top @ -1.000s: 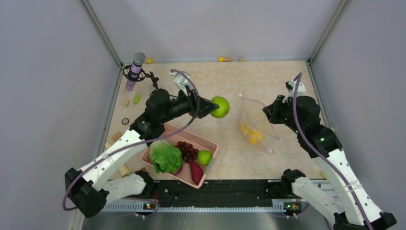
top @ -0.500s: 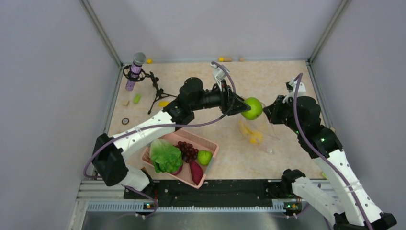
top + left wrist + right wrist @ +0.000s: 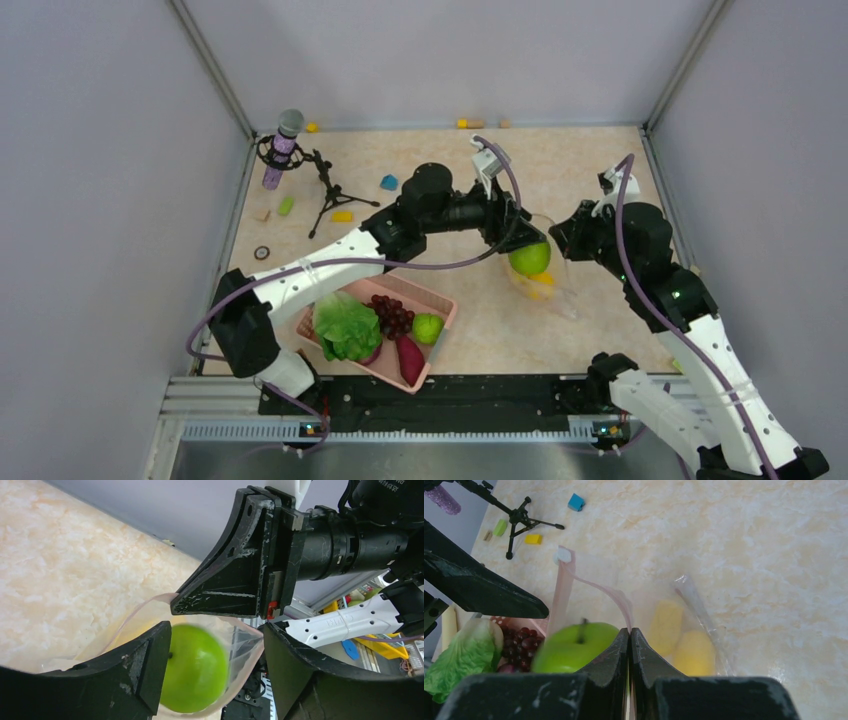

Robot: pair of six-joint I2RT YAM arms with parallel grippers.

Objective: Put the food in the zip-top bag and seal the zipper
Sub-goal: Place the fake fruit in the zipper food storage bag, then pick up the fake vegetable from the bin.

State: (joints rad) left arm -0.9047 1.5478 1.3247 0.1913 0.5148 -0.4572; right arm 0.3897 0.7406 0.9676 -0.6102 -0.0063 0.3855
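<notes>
Your green apple (image 3: 530, 258) sits in the mouth of the zip-top bag (image 3: 565, 298), above the yellow pieces (image 3: 694, 652). Your left gripper (image 3: 520, 234) straddles the apple, jaws spread and not clamping it. Your right gripper (image 3: 629, 635) pinches closed on the bag's zipper (image 3: 561, 590) edge. Beneath lies a beige marbled tabletop (image 3: 560, 160), enclosed by grey walls (image 3: 450, 50).

Lighting's pretty flat and soft, coming from above, so the bench (image 3: 590, 165) looks bright and evenly lit, with only faint, fuzzy shadows under the arms. The overhead view is sharp all over. The wrist cams are rougher: the green apple (image 3: 197, 667) is smeared with motion blur in both, though the right hand (image 3: 629, 636) up close is dark and in focus. The zip-top bag (image 3: 689, 600) shows a mild sheen, no harsh glare.
</notes>
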